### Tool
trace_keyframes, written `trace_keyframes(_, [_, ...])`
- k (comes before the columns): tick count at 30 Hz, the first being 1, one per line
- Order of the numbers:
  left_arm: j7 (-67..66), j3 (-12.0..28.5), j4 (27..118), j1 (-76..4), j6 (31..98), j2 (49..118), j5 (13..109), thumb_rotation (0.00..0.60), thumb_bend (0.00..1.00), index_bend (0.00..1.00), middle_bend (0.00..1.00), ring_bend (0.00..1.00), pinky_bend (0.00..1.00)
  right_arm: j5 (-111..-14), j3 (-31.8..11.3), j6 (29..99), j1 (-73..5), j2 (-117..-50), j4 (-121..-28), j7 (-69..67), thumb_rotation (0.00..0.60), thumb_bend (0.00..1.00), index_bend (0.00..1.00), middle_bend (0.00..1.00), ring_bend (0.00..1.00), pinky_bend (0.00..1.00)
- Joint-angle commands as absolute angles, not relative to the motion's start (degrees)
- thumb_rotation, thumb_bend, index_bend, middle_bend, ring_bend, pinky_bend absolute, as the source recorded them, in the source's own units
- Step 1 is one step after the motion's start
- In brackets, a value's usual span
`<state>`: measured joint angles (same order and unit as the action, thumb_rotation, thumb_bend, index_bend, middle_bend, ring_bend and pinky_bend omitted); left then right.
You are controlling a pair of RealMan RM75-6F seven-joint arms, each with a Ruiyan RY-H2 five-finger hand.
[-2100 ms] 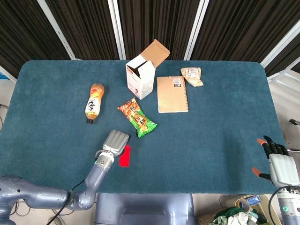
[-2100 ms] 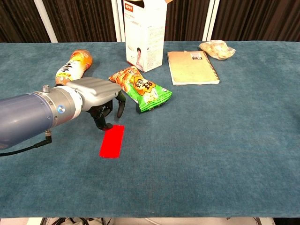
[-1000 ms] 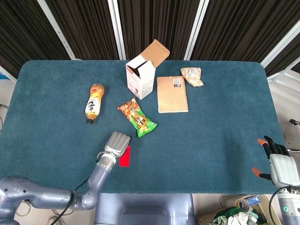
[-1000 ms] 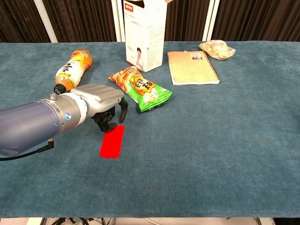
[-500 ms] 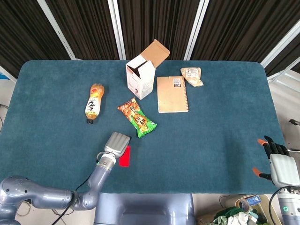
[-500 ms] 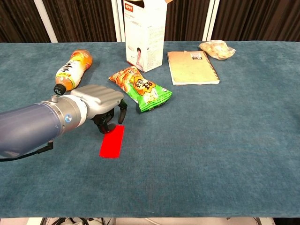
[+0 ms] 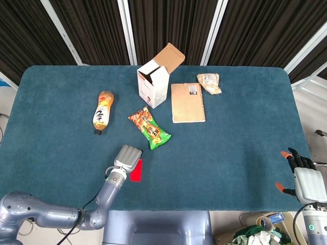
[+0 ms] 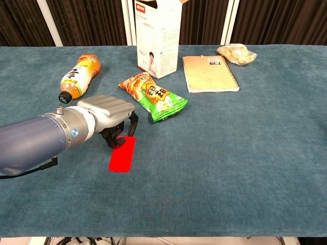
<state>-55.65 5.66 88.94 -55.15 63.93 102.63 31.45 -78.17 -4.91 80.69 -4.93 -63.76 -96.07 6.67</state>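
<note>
Left hand [image 8: 110, 115] low over teal table [image 8: 245, 153], lower left of chest view, fingers curled down, fingertips on far end of flat red rectangular card [image 8: 122, 154]; whether card is actually pinched, cannot tell. Card flat on cloth, just below green crinkly snack packet [image 8: 153, 95]. Right hand [image 7: 305, 179] at lower right of head view, off table edge, fingers spread, holding nothing

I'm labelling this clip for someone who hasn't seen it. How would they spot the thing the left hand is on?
Start at the white carton standing at the far middle of the table and come toward the near edge, past the green snack bag. Beneath the fingers of the left hand lies a red card, the only flat, plain red thing there.
</note>
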Motion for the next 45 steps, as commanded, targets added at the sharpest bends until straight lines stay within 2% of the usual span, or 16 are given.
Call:
trace_keyframes(1, [-55.8, 5.6, 89.0, -55.2, 63.9, 102.7, 31.3, 0.600, 0.48, 0.45, 0.84, 0.90, 0.91, -78.2, -4.9, 80.7, -4.9, -63.8, -96.1, 6.7, 0.600, 0.00, 0.21, 0.08, 0.17, 0.15])
trace_keyframes(32, [-56.1, 5.5, 85.6, -55.0, 64.8, 105.7, 33.2, 0.600, 0.48, 0.49, 0.86, 0.92, 0.92, -78.0, -4.9, 80.6, -4.9, -63.8, -96.1, 6.8, 0.600, 0.00, 0.22, 0.08, 0.17, 0.15])
trace_keyframes(45, [-56.1, 5.8, 83.6, -54.2, 65.8, 107.2, 35.3, 0.600, 0.49, 0.60, 0.89, 0.94, 0.94, -78.1, -4.9, 80.4, -5.0, -63.8, -96.1, 6.7, 0.600, 0.00, 0.22, 0.08, 0.17, 0.15])
